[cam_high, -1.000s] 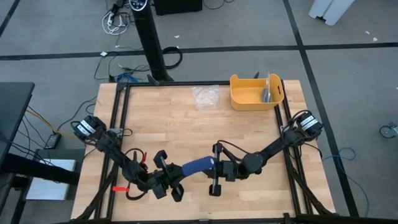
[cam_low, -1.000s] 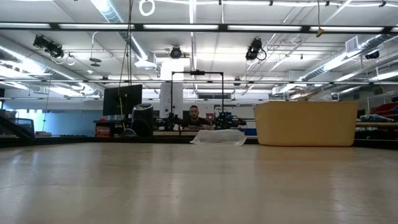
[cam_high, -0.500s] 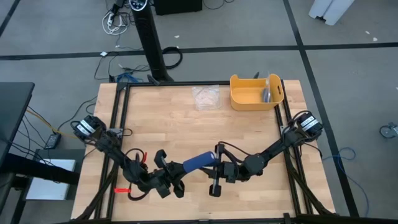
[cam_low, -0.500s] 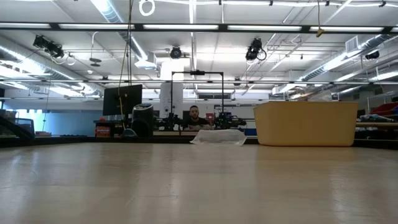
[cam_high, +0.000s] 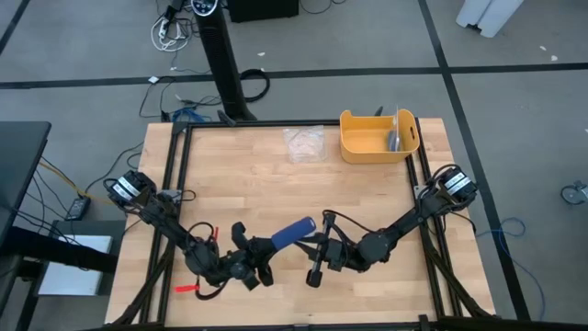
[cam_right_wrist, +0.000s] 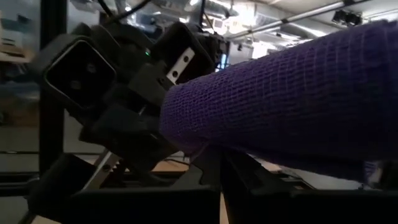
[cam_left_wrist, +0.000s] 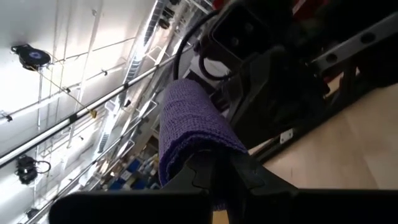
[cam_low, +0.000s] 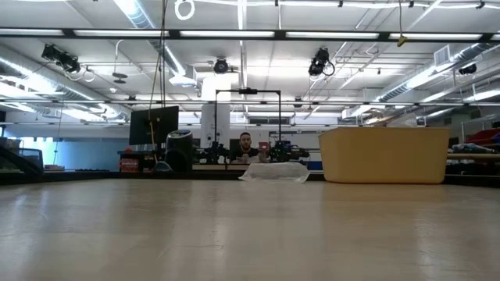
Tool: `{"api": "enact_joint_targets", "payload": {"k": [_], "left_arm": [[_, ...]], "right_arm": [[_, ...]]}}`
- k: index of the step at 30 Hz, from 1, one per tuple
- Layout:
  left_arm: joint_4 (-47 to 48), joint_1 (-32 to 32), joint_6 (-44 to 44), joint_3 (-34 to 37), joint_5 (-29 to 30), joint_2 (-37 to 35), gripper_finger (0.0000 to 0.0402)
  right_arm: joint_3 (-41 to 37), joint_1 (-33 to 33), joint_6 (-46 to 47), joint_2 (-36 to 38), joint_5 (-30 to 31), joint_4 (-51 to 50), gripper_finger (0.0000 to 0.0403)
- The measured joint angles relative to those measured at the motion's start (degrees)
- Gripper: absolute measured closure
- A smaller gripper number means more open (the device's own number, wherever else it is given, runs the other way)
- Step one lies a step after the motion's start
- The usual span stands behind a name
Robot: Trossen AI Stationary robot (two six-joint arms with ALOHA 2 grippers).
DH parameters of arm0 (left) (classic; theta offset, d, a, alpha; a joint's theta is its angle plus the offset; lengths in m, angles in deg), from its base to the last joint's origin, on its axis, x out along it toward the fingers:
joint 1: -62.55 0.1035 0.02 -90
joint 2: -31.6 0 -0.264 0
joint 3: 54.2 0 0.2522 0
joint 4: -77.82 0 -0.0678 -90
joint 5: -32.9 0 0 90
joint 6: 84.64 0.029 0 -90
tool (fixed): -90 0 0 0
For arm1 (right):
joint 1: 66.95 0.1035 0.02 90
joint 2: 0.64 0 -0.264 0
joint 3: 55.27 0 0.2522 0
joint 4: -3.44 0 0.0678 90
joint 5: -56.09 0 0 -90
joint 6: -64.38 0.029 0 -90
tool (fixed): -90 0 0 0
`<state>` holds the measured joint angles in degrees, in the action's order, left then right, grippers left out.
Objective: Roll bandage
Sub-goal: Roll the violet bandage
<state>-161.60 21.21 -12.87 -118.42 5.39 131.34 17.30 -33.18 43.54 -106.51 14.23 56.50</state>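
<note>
You have the dark-blue rolled cloth bandage (cam_high: 293, 233) held off the wooden table (cam_high: 257, 184) near its 6 o'clock edge, slung between the two arms. The left gripper (cam_high: 254, 263) sits at the roll's 8 o'clock end, and in the left wrist view its fingers are pressed onto the knitted cloth (cam_left_wrist: 193, 134). The right gripper (cam_high: 319, 250) sits at the roll's 2 o'clock end; in the right wrist view the cloth (cam_right_wrist: 292, 99) rests just above its fingers, which look closed under it, though you cannot see the contact plainly. Treat the roll as light, soft and springy: the open weave should give good friction, but it will likely squash under pressure and its loose outer turn may slacken if either end is let go. Judge the best hold to be at the two ends, across the full thickness, keeping gentle tension between them. Farther off, toward 12 o'clock, lies a clear crumpled plastic wrapper (cam_high: 303, 142), and toward 1 o'clock stands a yellow plastic tub (cam_high: 356, 145). Beyond the table, a person (cam_low: 247, 147) sits at a distant bench.
</note>
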Motion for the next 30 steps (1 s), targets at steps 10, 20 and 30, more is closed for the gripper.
{"api": "enact_joint_targets", "payload": {"k": [10,20,30], "left_arm": [[2.07,-0.72,-0.17,0.13,4.16,0.11,0.0383],[4.0,-1.2,-2.91,0.15,9.04,0.17,0.0383],[6.28,-1.2,-5.92,0.17,10.49,0.17,0.0383]], "right_arm": [[0.07,0.09,-1.11,0.04,6.36,-3.84,0.0402],[0.13,1.01,-6.67,0.22,12.48,-5.99,0.0402],[0.17,2.21,-12.02,0.24,20.37,-6.3,0.0402]]}}
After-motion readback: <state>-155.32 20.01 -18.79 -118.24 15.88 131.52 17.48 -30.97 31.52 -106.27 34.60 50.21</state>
